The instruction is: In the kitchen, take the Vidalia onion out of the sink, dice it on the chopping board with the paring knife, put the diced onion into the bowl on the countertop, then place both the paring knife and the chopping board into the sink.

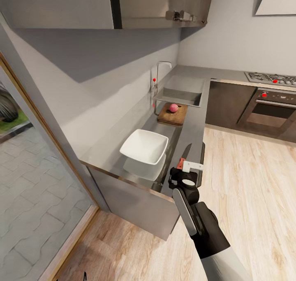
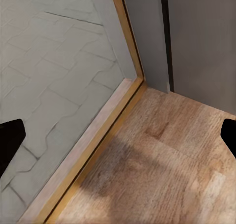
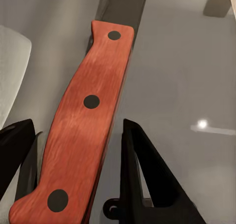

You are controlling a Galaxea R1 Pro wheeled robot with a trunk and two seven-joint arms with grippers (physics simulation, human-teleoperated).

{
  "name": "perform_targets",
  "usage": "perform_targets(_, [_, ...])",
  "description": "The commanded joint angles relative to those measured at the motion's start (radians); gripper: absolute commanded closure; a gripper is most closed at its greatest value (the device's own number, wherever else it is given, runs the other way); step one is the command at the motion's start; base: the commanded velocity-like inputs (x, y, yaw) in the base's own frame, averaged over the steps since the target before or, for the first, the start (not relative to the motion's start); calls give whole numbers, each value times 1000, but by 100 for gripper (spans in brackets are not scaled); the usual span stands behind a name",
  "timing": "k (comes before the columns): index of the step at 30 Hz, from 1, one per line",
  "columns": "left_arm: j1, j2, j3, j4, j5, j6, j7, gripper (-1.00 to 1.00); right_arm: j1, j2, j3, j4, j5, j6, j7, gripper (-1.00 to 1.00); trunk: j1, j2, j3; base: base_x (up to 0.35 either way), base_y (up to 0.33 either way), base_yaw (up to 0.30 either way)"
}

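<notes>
Dark grey glossy countertop (image 1: 193,128) lies under my right claw (image 3: 78,150), whose fingers stand open astride the red-orange handle of the slim paring knife (image 3: 86,120), not yet closed. Its long axis runs straight ahead between them, blade pointing toward the brown wooden chopping board (image 1: 172,114) bearing the pinkish onion (image 1: 174,107).

Paring knife (image 1: 183,157) blade mostly out of right wrist view; handle (image 3: 83,130) end cropped.
</notes>
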Motion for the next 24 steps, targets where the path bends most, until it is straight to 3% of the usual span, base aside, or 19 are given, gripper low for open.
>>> perform_targets(1, [-2,-1,-6,4,-6,-3,10,-100,-1,0,1,18,-14,14,-8,100,0,-1,-1,0,0,0])
perform_targets(11, [-2,-1,-6,4,-6,-3,10,-100,-1,0,-1,18,-14,14,-7,100,0,-1,0,0,0,0])
perform_targets(24, [-2,-1,-6,2,-6,-4,10,-100,-1,0,-1,15,-10,15,-8,100,0,-1,19,0,0,0])
